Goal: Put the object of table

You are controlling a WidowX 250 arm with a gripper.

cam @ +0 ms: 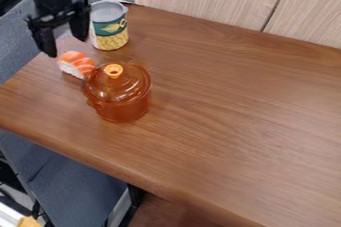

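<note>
Just below the fingers (81, 24) of the gripper (65, 47), the sushi (81, 64) is lying on the table (233, 106), its orange, white-striped top facing up. The fingers are standing open, pointing down near the table's upper left edge. Farther below and to the right of them, the clear amber pot (121, 102) is standing upright, its lid (131, 79) sitting on top and its orange knob (114, 70) pointing up. The sushi is resting beside the pot's upper left side; whether they are touching cannot be told. Immediately right of the fingers, the can (108, 28) is standing upright, displaying yellow kernels on a green label.
</note>
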